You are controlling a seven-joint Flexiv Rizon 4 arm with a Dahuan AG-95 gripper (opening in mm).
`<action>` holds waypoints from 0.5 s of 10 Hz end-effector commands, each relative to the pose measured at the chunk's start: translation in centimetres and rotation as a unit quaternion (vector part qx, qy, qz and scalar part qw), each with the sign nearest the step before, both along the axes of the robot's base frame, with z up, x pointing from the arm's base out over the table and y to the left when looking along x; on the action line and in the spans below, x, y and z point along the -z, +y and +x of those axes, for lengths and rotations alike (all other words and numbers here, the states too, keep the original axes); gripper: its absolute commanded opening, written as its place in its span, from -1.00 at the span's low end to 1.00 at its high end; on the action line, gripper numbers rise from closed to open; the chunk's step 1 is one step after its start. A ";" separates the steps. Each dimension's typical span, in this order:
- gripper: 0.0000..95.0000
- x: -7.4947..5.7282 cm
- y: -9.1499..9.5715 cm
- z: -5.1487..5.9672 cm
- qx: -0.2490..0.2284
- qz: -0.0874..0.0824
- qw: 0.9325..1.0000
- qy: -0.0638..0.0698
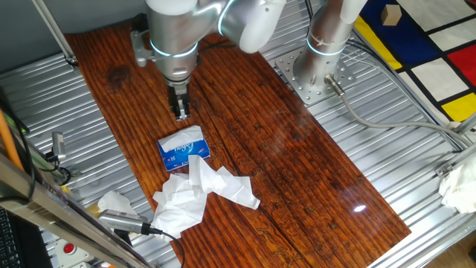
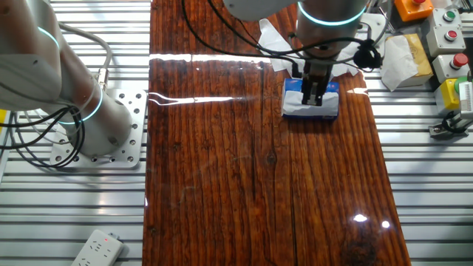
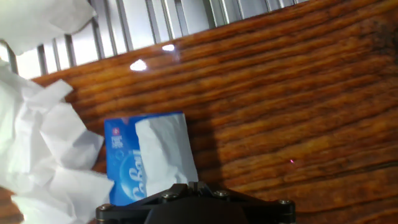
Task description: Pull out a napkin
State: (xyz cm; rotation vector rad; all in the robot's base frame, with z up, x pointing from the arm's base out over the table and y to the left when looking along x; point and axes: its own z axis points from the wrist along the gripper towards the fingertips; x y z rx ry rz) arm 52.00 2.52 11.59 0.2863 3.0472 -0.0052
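Observation:
A little blue pack [image 1: 184,151] with white lettering lies on the wooden table [image 1: 282,149]. A narrow white napkin [image 3: 165,151] sticks out of the pack's [image 3: 120,169] top and lies over it. My gripper [image 1: 181,113] hangs well above the table at the pack's far end, a short gap from it. In the other fixed view the gripper [image 2: 312,94] stands over the pack [image 2: 329,94]. In the hand view the fingertips [image 3: 198,185] sit together at the bottom edge, next to the napkin's near corner, with nothing seen between them.
A large crumpled mass of white tissue sheets [image 1: 199,192] lies against the pack's near side, toward the table's front edge. Another loose tissue [image 1: 114,201] rests on the metal slats at the left. The arm's base [image 1: 321,67] stands at the back right.

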 end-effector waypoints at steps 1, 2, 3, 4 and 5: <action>-1.00 0.1 -0.2 -0.8 0.000 0.001 1.000 0.002; -1.00 0.2 -0.4 -1.3 0.001 0.002 1.000 0.003; -1.00 0.2 -0.7 -1.7 0.000 0.001 1.000 0.001; -1.00 0.2 -0.9 -1.9 0.002 0.001 1.000 -0.002; -1.00 0.2 -0.9 -1.9 0.007 0.005 1.000 -0.002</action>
